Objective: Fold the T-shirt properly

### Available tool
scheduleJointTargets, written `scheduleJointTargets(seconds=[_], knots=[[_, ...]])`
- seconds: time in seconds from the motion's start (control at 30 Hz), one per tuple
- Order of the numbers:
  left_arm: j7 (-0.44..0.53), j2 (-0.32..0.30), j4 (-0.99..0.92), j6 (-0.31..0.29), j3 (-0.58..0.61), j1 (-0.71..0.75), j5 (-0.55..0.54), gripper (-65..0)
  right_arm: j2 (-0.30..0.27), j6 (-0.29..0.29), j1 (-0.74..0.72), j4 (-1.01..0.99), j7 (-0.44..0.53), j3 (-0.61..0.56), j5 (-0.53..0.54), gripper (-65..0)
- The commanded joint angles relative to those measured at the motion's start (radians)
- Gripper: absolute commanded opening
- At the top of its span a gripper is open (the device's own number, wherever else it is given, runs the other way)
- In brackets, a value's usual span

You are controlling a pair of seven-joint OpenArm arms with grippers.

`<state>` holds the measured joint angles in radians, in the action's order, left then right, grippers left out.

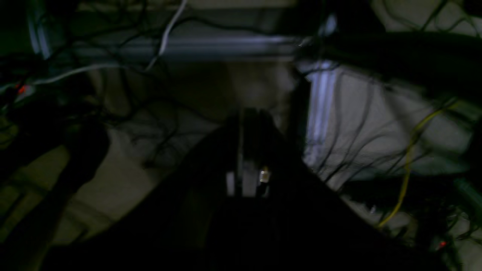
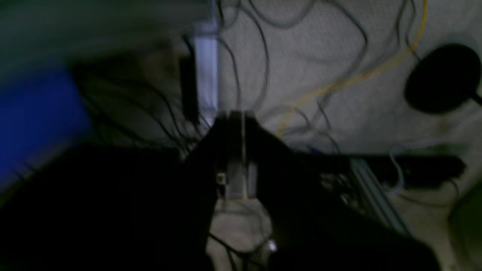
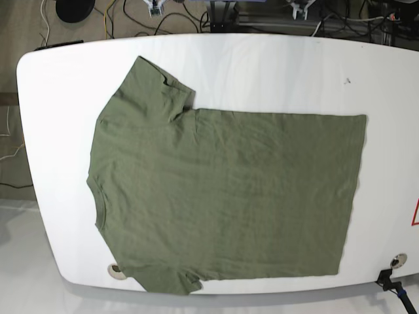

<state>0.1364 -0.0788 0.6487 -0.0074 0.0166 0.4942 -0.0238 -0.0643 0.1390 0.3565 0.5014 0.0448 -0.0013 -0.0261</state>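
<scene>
Olive T-shirt [image 3: 222, 196] lies flat on the white table [image 3: 275, 65], long axis crosswise with collar toward the right arm's side; neither arm reaches over it, both grippers' jaws apparently pressed together, empty.

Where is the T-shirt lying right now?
In the base view the T-shirt lies spread flat across the white table, collar toward the view's left edge, hem toward the right.
</scene>
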Motion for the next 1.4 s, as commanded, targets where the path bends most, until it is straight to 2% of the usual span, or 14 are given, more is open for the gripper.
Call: scheduleJointTargets(seconds=[0.0, 0.27, 0.5, 0.8, 1.07, 1.1, 1.23, 1.37], knots=[[0.019, -0.022, 0.082, 0.0, 0.004, 0.049, -0.002, -65.0, -0.034, 0.002, 0.089, 0.105, -0.002, 0.002, -0.002, -65.0], [0.028, -0.067, 0.278, -0.01, -0.001, 0.193, -0.018, -65.0, -0.074, 0.015, 0.235, 0.294, -0.021, 0.057, 0.008, -64.9], [0.019, -0.116, 0.526, -0.026, -0.009, 0.335, -0.035, -65.0, -0.12, 0.016, 0.381, 0.559, -0.039, 0.113, 0.017, -65.0], [-0.032, -0.145, 0.883, -0.044, -0.132, 0.503, -0.097, -65.0, -0.187, 0.028, 0.539, 0.952, -0.132, 0.197, 0.121, -65.0], [-0.039, -0.135, 1.13, -0.103, -0.228, 0.574, -0.125, -65.0, -0.239, 0.046, 0.588, 1.198, -0.231, 0.337, 0.251, -65.0], [-0.077, -0.138, 1.126, -0.101, -0.223, 0.571, -0.125, -65.0, -0.227, 0.056, 0.587, 1.181, -0.233, 0.313, 0.237, -65.0], [-0.08, -0.141, 1.202, -0.102, -0.26, 0.581, -0.122, -65.0, -0.221, 0.063, 0.61, 1.358, -0.278, 0.383, 0.241, -65.0], [-0.092, -0.144, 1.285, -0.103, -0.315, 0.576, -0.13, -65.0, -0.219, 0.069, 0.606, 1.518, -0.396, 0.423, 0.241, -65.0]])
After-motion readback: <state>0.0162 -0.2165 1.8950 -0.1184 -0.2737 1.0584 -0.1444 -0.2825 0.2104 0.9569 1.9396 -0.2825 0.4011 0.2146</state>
